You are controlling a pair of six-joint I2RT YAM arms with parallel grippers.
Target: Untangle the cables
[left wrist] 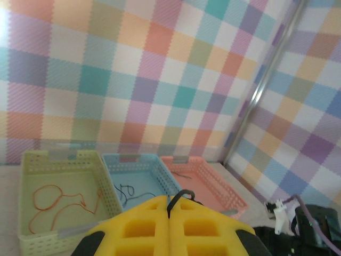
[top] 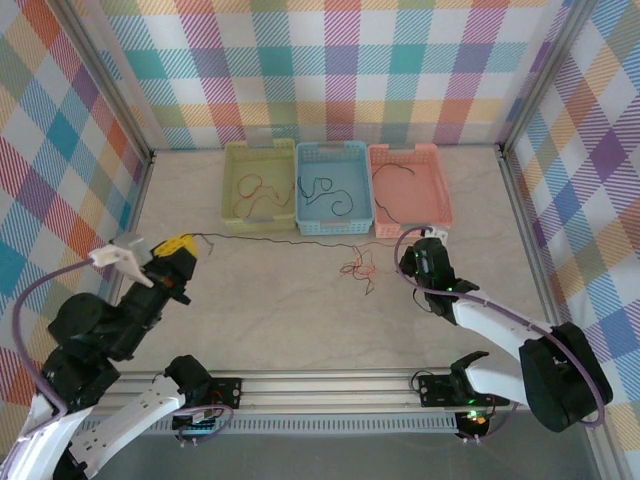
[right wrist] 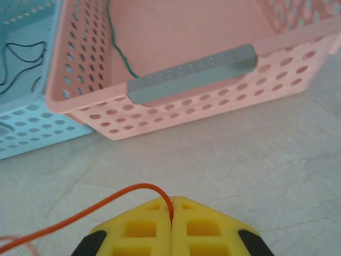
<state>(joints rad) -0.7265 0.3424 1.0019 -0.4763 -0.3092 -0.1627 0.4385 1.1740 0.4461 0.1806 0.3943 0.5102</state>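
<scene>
The left gripper (left wrist: 169, 207) is closed right up, its yellow fingers (left wrist: 138, 229) meeting with no gap, and a black cable (left wrist: 180, 196) loops out of the seam at their tips, pinched there. From above, this gripper is raised over the near left of the table (top: 250, 310). The black cable runs from it rightward in a thin line past the near wall of the blue basket (top: 333, 229); the line is so faint that where it ends is hard to say. The right gripper (right wrist: 171, 207) is likewise closed tight, clamped on an orange cable (right wrist: 80, 217) that arcs out from between its tips and trails away to the left, low over the table. It sits just near of the pink basket (right wrist: 213, 114), apart from its wall. The tangled clump of cables (top: 358, 268), red and orange, lies on the table left of the right gripper and near of the blue basket. A green cable (right wrist: 114, 42) lies in the pink basket, a second black cable (top: 320, 188) in the blue one, and a looped orange cable (left wrist: 48, 202) in the yellow basket (top: 228, 190) at the left.
</scene>
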